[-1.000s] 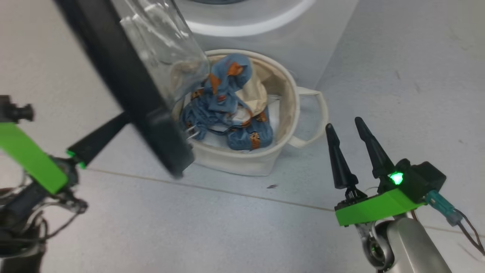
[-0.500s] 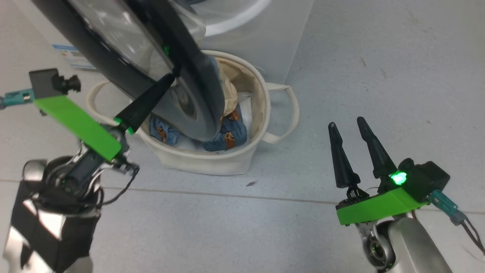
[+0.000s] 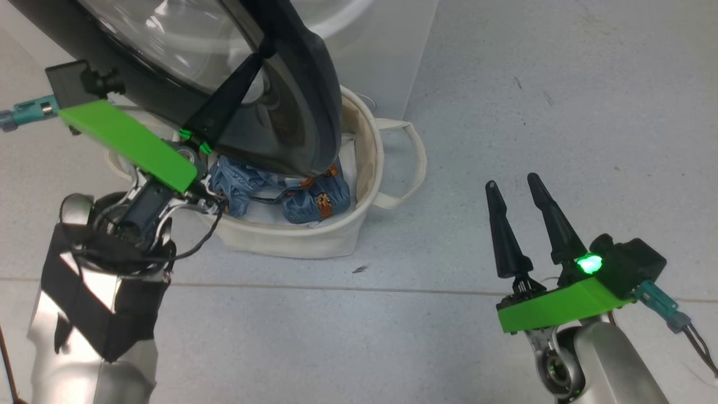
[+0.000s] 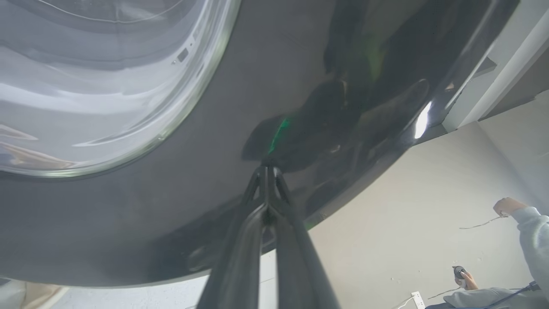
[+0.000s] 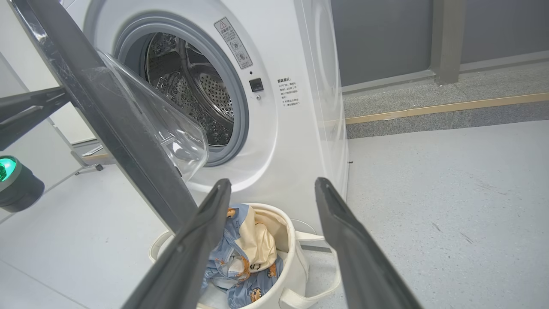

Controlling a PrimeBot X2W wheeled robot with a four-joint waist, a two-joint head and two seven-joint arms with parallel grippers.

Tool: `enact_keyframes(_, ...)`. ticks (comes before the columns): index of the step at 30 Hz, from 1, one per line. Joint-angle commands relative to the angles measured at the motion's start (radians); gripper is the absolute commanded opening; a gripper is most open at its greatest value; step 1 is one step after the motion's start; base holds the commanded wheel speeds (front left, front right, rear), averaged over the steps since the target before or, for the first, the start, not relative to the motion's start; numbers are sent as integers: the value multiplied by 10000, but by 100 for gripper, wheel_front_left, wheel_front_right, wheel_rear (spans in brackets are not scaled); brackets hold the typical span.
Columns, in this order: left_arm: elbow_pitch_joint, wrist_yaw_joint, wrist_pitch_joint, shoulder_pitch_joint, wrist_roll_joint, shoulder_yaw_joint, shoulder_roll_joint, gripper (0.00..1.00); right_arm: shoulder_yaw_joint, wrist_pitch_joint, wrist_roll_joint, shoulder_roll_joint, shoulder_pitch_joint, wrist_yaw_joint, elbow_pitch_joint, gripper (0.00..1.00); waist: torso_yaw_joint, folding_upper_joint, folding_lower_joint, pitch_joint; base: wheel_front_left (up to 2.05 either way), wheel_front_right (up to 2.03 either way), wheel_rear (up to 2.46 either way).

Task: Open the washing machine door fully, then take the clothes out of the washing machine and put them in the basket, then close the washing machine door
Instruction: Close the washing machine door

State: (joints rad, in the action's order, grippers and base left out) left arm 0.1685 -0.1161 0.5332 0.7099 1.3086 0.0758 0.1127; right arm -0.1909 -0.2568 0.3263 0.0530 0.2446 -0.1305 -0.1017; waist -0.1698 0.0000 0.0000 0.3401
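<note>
Head view: the left gripper (image 3: 262, 53) is pinched together on nothing, tips touching the black rim of the half-open door (image 3: 305, 84). The right gripper (image 3: 511, 182) (off to the side) gapes empty over floor (image 3: 533, 84). Clothes (image 3: 314, 199) lie in the basket (image 3: 314, 247) under the door.

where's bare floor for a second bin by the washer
Free: the grey floor right of the basket, bordered by the washing machine side and the right gripper; also the strip in front of the basket down to the tile seam. Crowded: above the basket, where the washing machine door overhangs the clothes with the shut left gripper against its rim.
</note>
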Motion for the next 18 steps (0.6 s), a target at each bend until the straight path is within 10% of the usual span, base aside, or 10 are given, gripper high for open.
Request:
enact_keyframes(1,-276,-130,-150,164,-251,-218,396,0,-204,-49,65,-28,137,-2,340,100,64,0,0,-37,0,0,0)
enact_keyframes(9,-836,-143,-1279,-1051,-1001,-425,1274,0,-89,-49,270,-28,105,-2,464,100,465,0,0,-471,0,0,0)
enact_keyframes(18,-1963,-143,-4161,-3255,-4265,407,2397,0,-240,-49,133,-28,-115,-2,698,100,1426,0,0,-1271,0,0,0)
